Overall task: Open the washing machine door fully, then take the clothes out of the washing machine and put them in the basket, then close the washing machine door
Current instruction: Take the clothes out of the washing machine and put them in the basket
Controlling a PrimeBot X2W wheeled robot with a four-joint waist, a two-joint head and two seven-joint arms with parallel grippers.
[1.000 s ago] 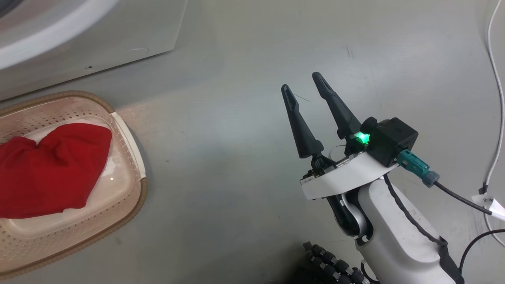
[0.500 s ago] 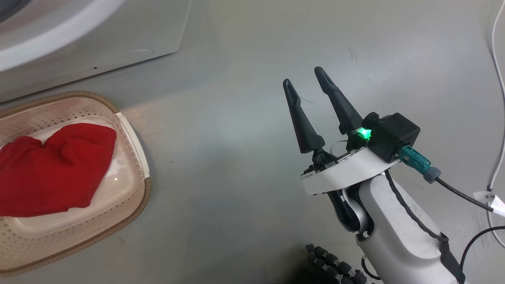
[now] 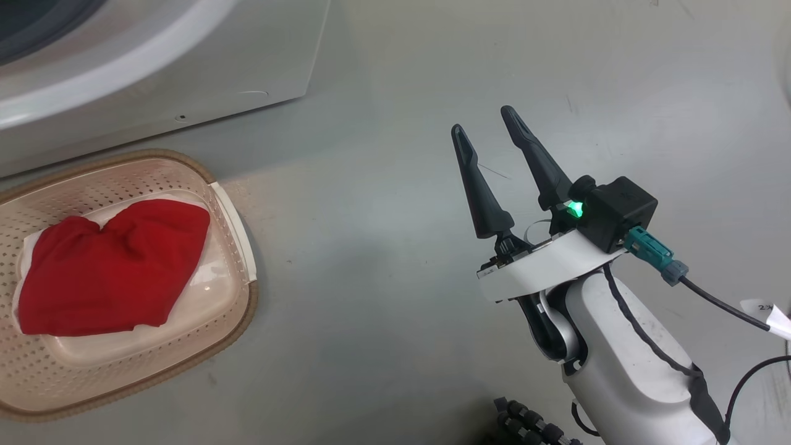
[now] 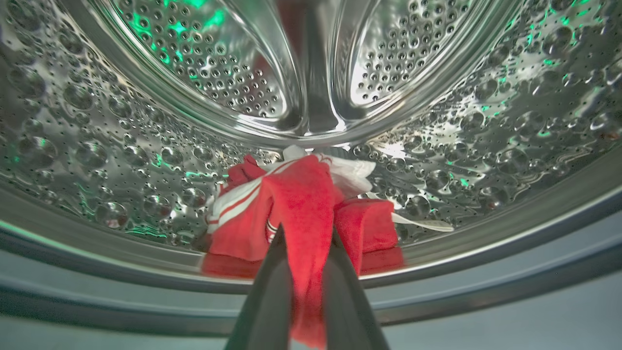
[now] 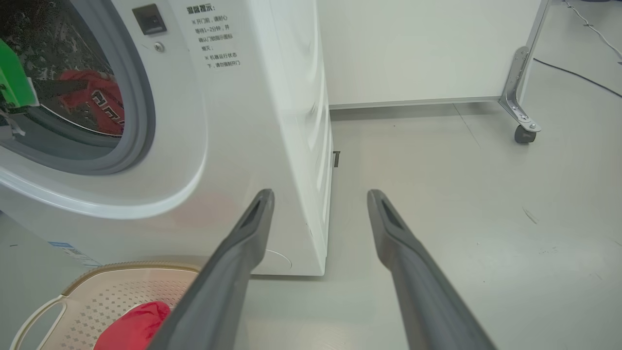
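- Left gripper [image 4: 307, 243]: fingers drawn in on a fold of red cloth that runs up between them; pinching the red jersey [image 4: 291, 204].
- Red jersey: white trim and stripes, bunched at the bottom front of the steel drum [image 4: 73, 121], just behind the lip. The right wrist view shows its lettering through the opening.
- Right gripper [image 3: 482, 122]: fingers spread wide with nothing between them, hanging over bare floor, well apart from the basket and to the right of the machine.
- Plain red garment [image 3: 114, 266]: lying loose in the basket [image 3: 247, 309], covering most of its bottom.
- Basket: cream, perforated, brown rim, on the floor just in front of the washing machine [image 5: 272, 97].
- Washing machine: white front-loader; its grey seal [image 5: 141, 97] rings an uncovered opening, so the opening step is judged done.
- Progress: judged about halfway. One garment is delivered and one is gripped but not yet lifted out. Left to do: carry the jersey to the basket, then shut the washing machine door.
- Floor [image 3: 383, 278]: smooth grey, faintly scuffed, with a dark cable [image 3: 723, 303] trailing from the right wrist.
- Room: a pale wall panel [image 5: 413, 48] behind the machine and a metal leg on a caster [image 5: 522, 133] at the far right.
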